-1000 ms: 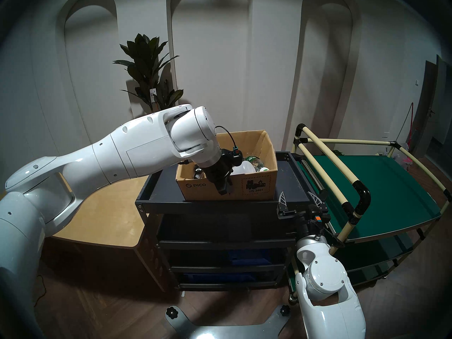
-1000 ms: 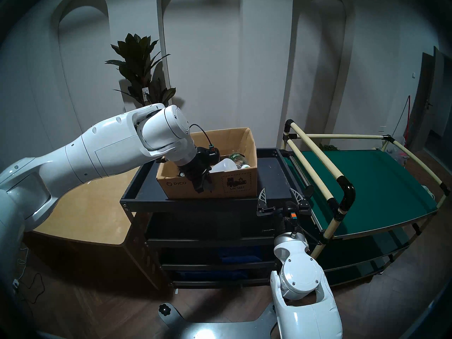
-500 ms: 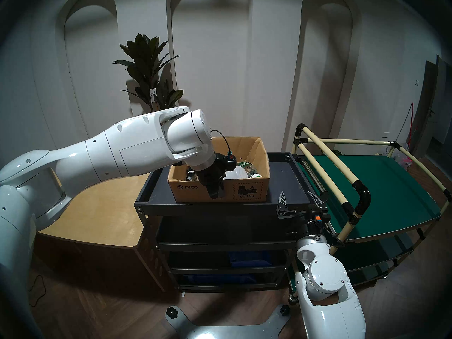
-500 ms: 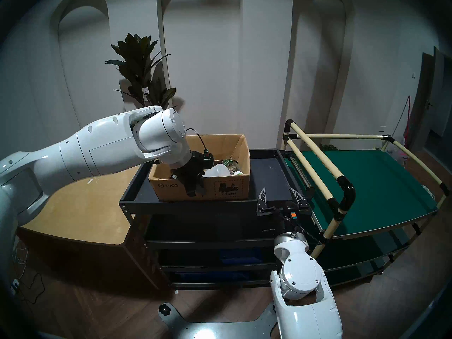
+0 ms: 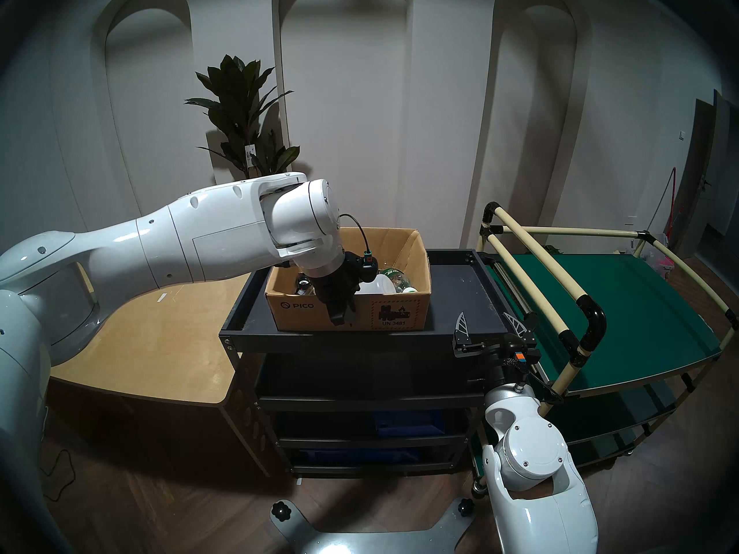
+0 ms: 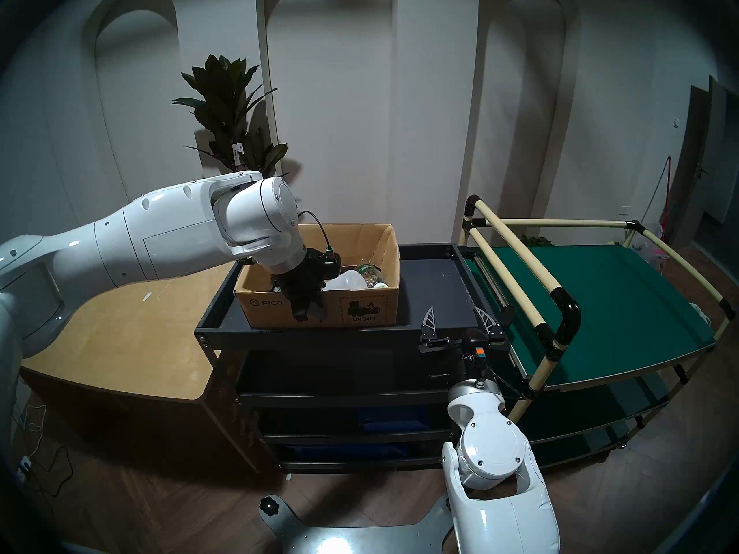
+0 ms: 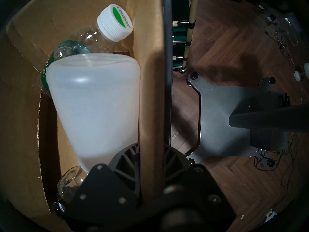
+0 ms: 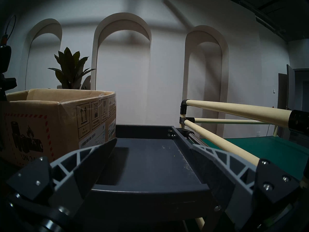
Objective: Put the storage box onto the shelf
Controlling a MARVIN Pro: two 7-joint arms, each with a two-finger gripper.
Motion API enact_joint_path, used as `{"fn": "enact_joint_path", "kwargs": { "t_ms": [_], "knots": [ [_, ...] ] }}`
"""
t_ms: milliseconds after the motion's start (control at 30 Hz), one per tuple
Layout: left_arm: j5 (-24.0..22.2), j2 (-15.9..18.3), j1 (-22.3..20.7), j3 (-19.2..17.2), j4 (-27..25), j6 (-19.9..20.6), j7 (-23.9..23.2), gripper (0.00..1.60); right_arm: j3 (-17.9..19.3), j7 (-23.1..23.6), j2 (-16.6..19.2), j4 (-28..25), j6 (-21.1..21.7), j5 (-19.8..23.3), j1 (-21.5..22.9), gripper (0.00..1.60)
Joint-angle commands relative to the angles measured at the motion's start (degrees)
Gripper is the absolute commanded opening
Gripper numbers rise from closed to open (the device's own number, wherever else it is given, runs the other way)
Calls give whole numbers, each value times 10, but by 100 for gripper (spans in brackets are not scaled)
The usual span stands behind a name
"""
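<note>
We see the brown corrugated cardboard storage box, open at the top and printed "PICO" with a red-hatched "UN 3481" label, sitting in the rimmed top tray of the dark grey metal multi-tier shelf, toward the tray's left side and close behind its front rim. Our left gripper is clamped on the box's front wall: in the left wrist view the cardboard edge runs up between the two black fingers, one inside the box and one outside. Inside the box lie a translucent white plastic jug and, beyond it, a clear plastic bottle with a white-and-green cap.

Our right gripper hovers at the tray's front right corner with its ribbed grey fingers spread wide and nothing between them, apart from the box. Just right of the shelf stands a green-topped rack with cream pipes; left of it is a light wooden table.
</note>
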Motion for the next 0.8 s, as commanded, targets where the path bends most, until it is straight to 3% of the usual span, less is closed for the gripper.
{"fn": "enact_joint_path", "kwargs": {
  "t_ms": [0, 67, 133, 167, 200, 233, 767],
  "knots": [
    [5, 2, -15, 36, 5, -21, -61, 41, 1, -1, -1, -14, -4, 1, 3, 160],
    [7, 2, -21, 44, 8, -30, -69, 64, 1, -1, -1, -14, -4, 1, 3, 160],
    [10, 1, -27, 52, 10, -40, -78, 73, 1, -1, -1, -14, -4, 1, 3, 160],
    [12, 0, -31, 56, 11, -45, -84, 85, 1, -1, -1, -14, -4, 1, 3, 160],
    [13, 0, -33, 60, 12, -50, -86, 151, 1, -1, -1, -14, -4, 1, 3, 160],
    [17, -1, -37, 65, 13, -57, -94, 160, 1, -1, -1, -15, -4, 1, 3, 160],
    [52, -15, -100, 146, 34, -145, -176, 160, 1, -1, -1, -17, -5, 1, 2, 160]
  ]
}}
